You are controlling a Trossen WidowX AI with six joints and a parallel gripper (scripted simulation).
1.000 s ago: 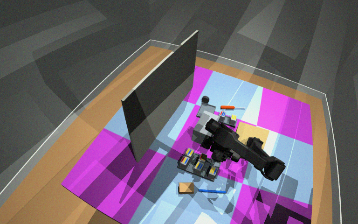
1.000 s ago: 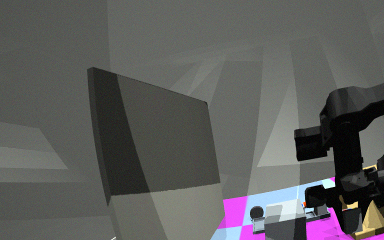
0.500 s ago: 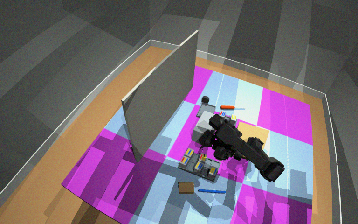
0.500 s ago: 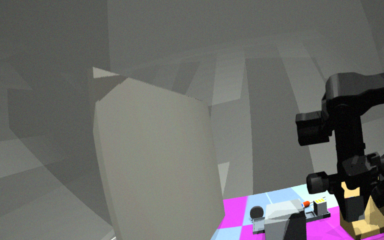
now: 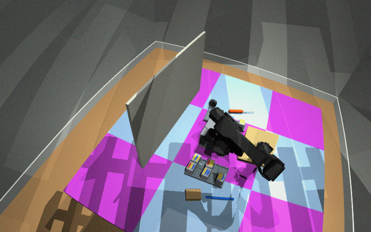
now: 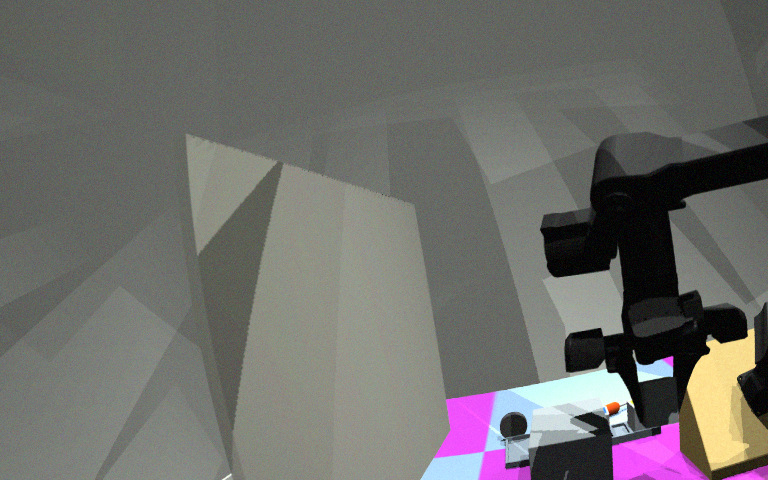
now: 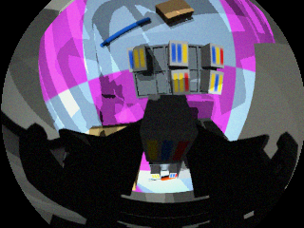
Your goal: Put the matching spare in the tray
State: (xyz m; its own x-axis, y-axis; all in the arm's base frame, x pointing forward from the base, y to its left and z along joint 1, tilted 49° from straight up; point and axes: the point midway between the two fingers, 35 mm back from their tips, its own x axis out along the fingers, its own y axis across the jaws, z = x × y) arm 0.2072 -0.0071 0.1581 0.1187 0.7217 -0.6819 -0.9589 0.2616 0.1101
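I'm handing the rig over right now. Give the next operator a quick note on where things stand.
Hand: shut on a grey spare block with yellow, blue and red stripes, held up away from the grey slotted rack.
Rack: five striped spares seated, one slot empty.
Grey box-shaped mounted unit: its back code is not readable in these views, so the match is unconfirmed.
Done: one spare picked.
Left: check the code, carry the spare to the tray (which I cannot identify with certainty here), and release.

tall grey panel (image 5: 166, 101), orange screwdriver (image 5: 235, 110), blue pen (image 5: 219, 197) beside small cardboard box (image 5: 192, 194).
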